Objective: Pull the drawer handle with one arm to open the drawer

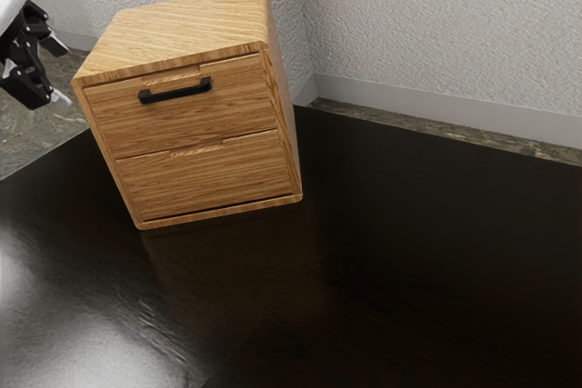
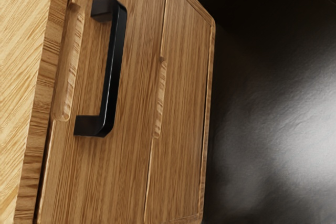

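A small oak cabinet [image 1: 191, 106] stands on the dark table, with two drawers in its front. The upper drawer [image 1: 182, 111] carries a black bar handle [image 1: 175, 90] and sits flush with the cabinet face. The lower drawer [image 1: 205, 174] has no handle and is also flush. My gripper [image 1: 55, 68] hovers at the exterior view's left edge, apart from the cabinet and about level with the handle; its fingers stand open with nothing between them. In the wrist view the handle [image 2: 107, 66] runs lengthwise across the upper drawer front [image 2: 131, 129], straight ahead of the hand.
The glossy black tabletop [image 1: 382, 270] stretches in front of the cabinet and toward the exterior view's right. A white textured wall [image 1: 436, 15] with a baseboard runs behind, and the cabinet stands close to its corner.
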